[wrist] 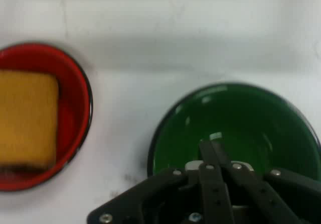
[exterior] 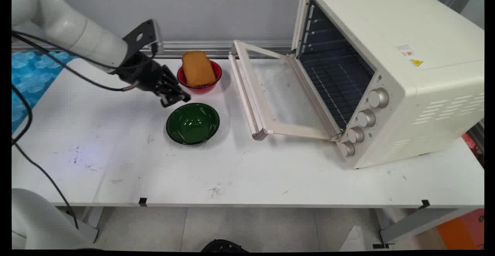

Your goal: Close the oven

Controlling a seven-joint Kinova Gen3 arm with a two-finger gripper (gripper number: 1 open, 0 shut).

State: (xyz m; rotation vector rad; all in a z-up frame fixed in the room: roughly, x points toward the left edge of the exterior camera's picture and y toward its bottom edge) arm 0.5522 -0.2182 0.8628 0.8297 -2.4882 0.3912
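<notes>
My black gripper (exterior: 176,98) hangs shut and empty just above the far left rim of an empty green bowl (exterior: 192,123). In the hand view the closed gripper (wrist: 209,148) points over that green bowl (wrist: 235,128). Behind it stands a red bowl (exterior: 200,86) holding a slice of brown toast (exterior: 198,69); the hand view shows the red bowl (wrist: 75,108) and its toast (wrist: 27,118) at the left.
A cream toaster oven (exterior: 390,66) stands at the right with its glass door (exterior: 270,93) folded down open above the table, wire rack visible inside. Blue bubble wrap (exterior: 29,74) lies at the far left. Black cables (exterior: 27,109) hang from the arm.
</notes>
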